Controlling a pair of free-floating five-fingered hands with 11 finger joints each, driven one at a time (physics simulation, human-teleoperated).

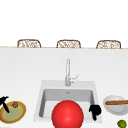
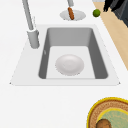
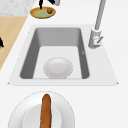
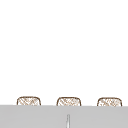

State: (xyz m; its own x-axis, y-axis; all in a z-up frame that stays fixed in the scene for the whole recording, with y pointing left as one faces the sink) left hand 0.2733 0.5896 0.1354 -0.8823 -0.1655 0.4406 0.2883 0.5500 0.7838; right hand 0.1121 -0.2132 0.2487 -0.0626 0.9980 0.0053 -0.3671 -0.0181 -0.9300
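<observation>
Just now the left robot hand [image 1: 4, 101] hangs at the front left of the table [image 1: 22, 70], over the far left edge of a yellow-rimmed plate [image 1: 21, 114]. Its fingers look straight and spread, one reaching down toward the plate's green middle, and they pinch nothing. A small brown lump [image 1: 15, 104] lies on the plate just beside that robot hand, close to it but, as far as I can tell, not touched. In the right side view the same robot hand shows above the plate.

The right robot hand [image 1: 95, 110] floats at the front right corner of the sink [image 1: 39, 105], by its rim; I cannot tell whether it is spread or closed. A large red ball [image 1: 67, 115] sits before the sink, and a white bowl [image 2: 69, 65] lies in the basin. To the right stand a white dish [image 1: 112, 108] with a brown stick [image 1: 116, 102] across it and a lime [image 1: 122, 123].

By my reading, the work is at the approach: taking the lump would call for lowering the fingers around it.
</observation>
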